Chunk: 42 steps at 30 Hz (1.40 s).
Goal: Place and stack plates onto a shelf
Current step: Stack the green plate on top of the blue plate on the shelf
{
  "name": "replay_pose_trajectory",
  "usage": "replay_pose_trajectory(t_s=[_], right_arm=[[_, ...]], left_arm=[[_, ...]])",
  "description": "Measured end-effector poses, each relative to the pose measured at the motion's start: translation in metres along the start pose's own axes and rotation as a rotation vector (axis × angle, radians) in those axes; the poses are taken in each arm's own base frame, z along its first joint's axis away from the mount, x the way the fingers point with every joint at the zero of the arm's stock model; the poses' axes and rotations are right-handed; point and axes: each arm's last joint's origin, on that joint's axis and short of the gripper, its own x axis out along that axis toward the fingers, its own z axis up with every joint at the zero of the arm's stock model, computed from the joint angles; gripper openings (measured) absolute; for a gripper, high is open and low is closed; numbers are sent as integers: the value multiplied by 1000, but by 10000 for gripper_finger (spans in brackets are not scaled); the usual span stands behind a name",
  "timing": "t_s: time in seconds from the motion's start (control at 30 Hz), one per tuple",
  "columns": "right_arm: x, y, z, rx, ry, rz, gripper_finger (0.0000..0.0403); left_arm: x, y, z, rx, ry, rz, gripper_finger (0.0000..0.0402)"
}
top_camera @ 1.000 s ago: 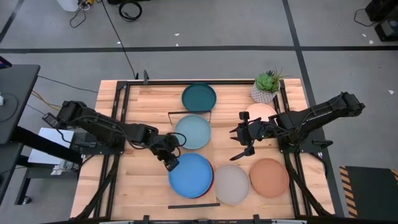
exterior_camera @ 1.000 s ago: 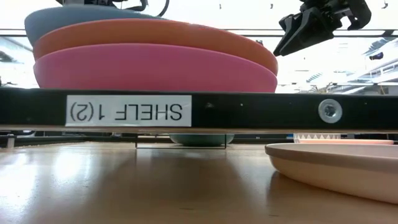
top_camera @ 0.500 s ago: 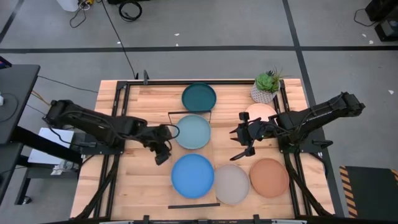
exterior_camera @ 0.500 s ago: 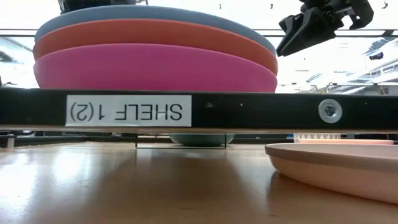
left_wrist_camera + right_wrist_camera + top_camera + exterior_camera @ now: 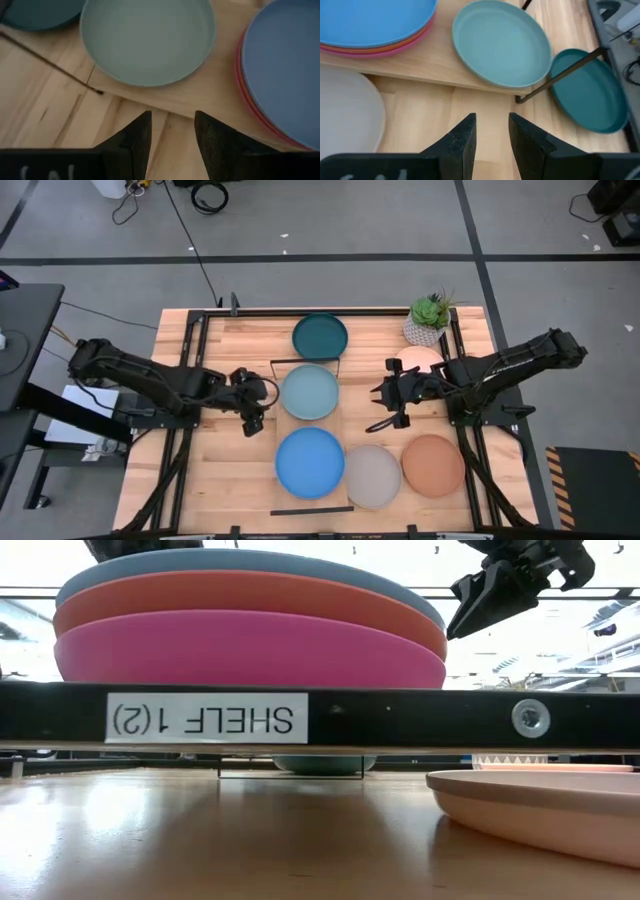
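My left gripper (image 5: 251, 412) is empty now, fingers (image 5: 131, 142) a narrow gap apart with bare wood between them, and it has pulled back from the stack to sit just left of the pale aqua plate (image 5: 310, 392). A second ago it was over the bright blue plate (image 5: 309, 462); that plate now rests free on top of the stack on the shelf (image 5: 420, 67). My right gripper (image 5: 392, 405) has barely shifted, hovering empty and slightly parted beside the peach plate (image 5: 419, 359), above the table (image 5: 240, 340). Counting plates: three stacked, blue over orange (image 5: 300, 602) over magenta (image 5: 240, 650); the aqua one alone on the shelf's far half; dark teal (image 5: 320, 335) beyond it, past the shelf's end as best I can judge from above; grey (image 5: 373, 476) and terracotta (image 5: 433, 464) side by side to the right of the stack; peach by the potted plant (image 5: 430, 316). Eight plates, one shelf, one plant.
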Motion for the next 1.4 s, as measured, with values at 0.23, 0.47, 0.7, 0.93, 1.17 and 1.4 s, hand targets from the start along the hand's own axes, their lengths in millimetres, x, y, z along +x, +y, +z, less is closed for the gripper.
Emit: replay_pose_trajectory(t_s=[0.23,0.47,0.7,0.93,1.17,1.4], right_arm=[[-3,9,-2,38,23,27,121],[-2,8,-5,82,51,36,121],[2,-6,-8,152,84,12,121],[7,-35,-21,169,185,-66,121],[19,-78,-26,203,151,-102,121],[72,-119,-39,198,139,-95,121]], left_arm=[[-27,2,-8,7,-69,-13,155],[-36,27,-41,8,-183,15,155],[-29,51,-78,-126,-312,1,155],[-21,62,-99,-200,-394,-18,155],[-14,68,-105,-301,-398,10,155],[-13,69,-104,-408,-387,-24,155]])
